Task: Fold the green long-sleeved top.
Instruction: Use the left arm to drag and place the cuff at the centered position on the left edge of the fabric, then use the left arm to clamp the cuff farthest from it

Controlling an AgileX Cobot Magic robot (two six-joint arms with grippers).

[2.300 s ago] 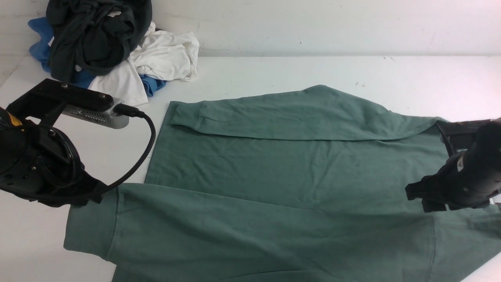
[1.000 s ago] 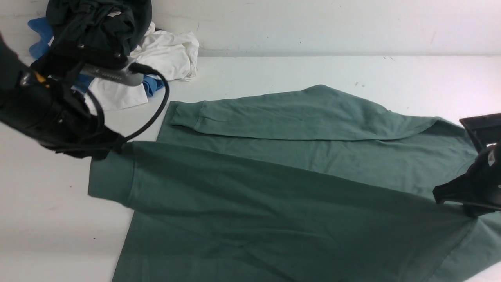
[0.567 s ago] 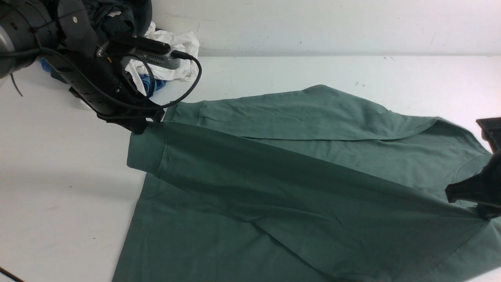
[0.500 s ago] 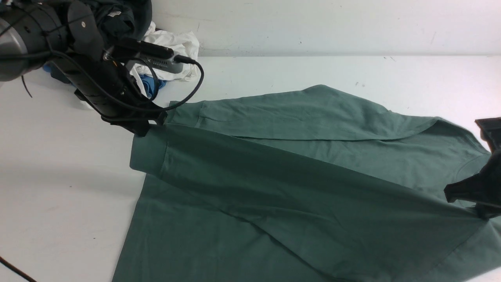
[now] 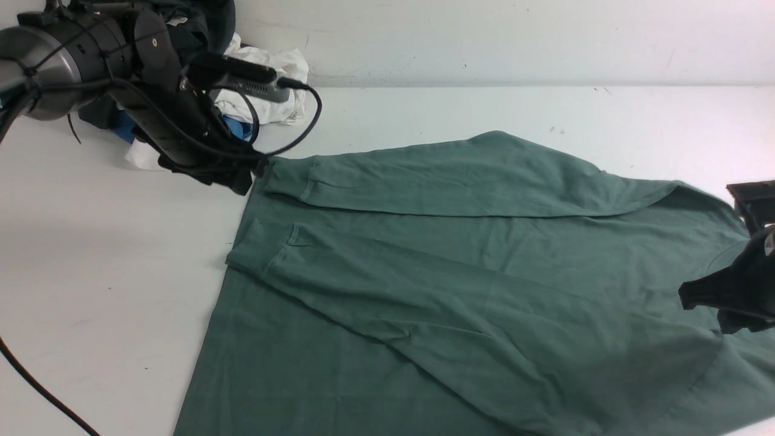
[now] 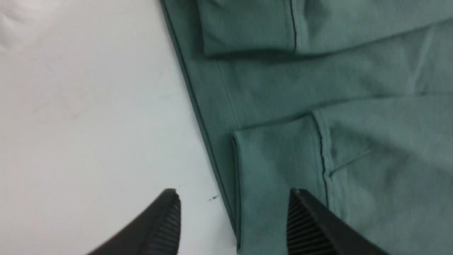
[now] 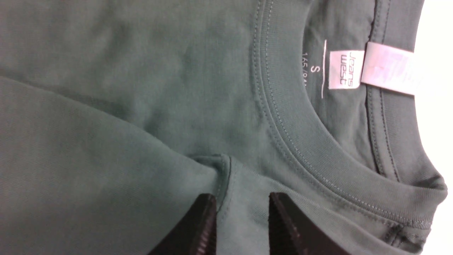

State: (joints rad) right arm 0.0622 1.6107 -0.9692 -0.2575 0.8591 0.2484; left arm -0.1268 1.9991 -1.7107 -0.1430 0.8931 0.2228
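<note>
Green long-sleeved top point(image 5: 460, 266) lies spread on the white table point(image 5: 91, 254), hem end toward my left, neck toward my right. Both sleeves are laid over the body. The far sleeve point(image 5: 454, 175) runs along the far edge, with its cuff near the hem corner. The near sleeve point(image 5: 424, 303) crosses the torso on a diagonal, and its cuff point(image 6: 276, 159) rests just inside the hem edge.

Left gripper point(image 6: 232, 196): jaws wide apart, nothing between them. One finger is over bare table, the other over the near sleeve's cuff. In the front view it sits at the top's far hem corner.

Right gripper point(image 7: 241, 196): jaws partly parted, placed at the shoulder seam just beside the ribbed collar point(image 7: 283, 117). Cloth lies flat in the gap and a small ridge of fabric runs up to one finger. I see no pinch from both sides. A white label point(image 7: 345, 69) sits inside the neck.

A heap of other garments point(image 5: 266, 66) lies at the far left, behind the left arm.
</note>
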